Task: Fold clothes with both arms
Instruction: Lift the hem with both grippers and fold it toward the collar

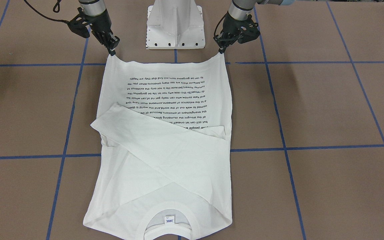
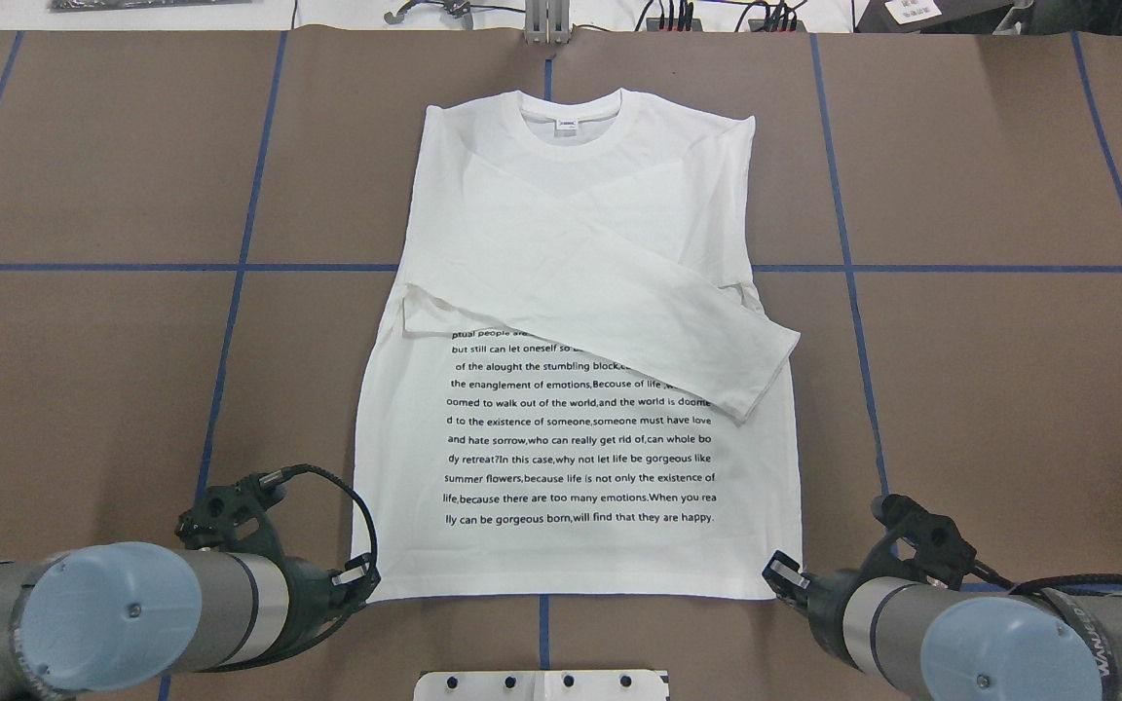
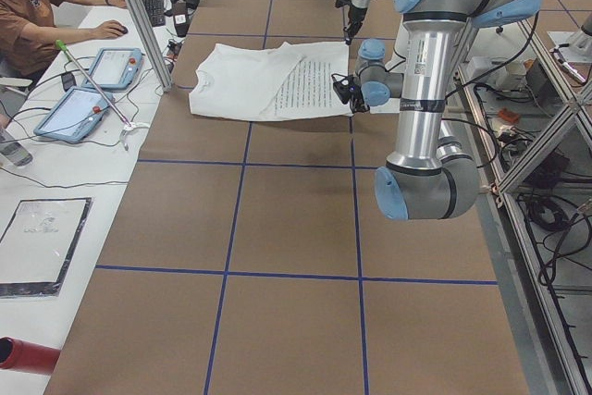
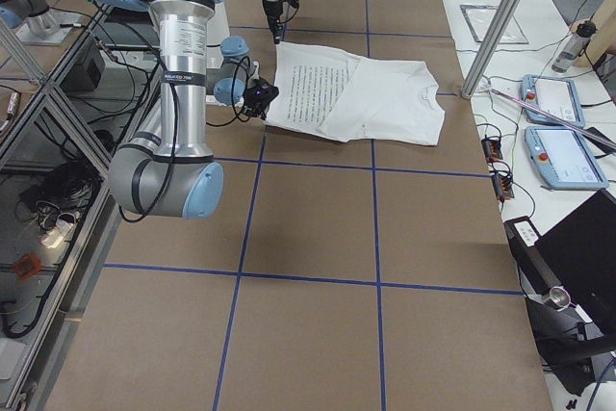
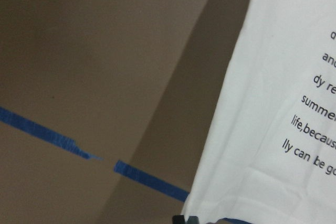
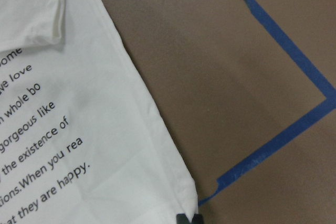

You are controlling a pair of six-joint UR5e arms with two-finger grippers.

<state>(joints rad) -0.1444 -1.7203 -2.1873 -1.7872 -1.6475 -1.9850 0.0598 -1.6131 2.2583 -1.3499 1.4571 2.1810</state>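
Observation:
The white long-sleeved T-shirt [image 2: 571, 292] lies flat on the brown table, text side up, collar [image 2: 571, 125] at the far end, both sleeves folded across the chest. My left gripper [image 2: 366, 579] is shut on the near hem corner on its side; in the front-facing view this gripper [image 1: 221, 51] holds the corner pulled up to a small peak. My right gripper [image 2: 777, 574] is shut on the other hem corner, likewise peaked [image 1: 112, 52]. Each wrist view shows the shirt corner [image 5: 210, 203] [image 6: 178, 192] right at the fingertips.
The white pedestal base [image 1: 175, 26] stands between the arms, just behind the hem. Blue tape lines [image 2: 240, 265] grid the table. Beyond the far edge an operators' bench holds tablets [image 3: 88, 90], and a seated person [image 3: 28, 6] is there.

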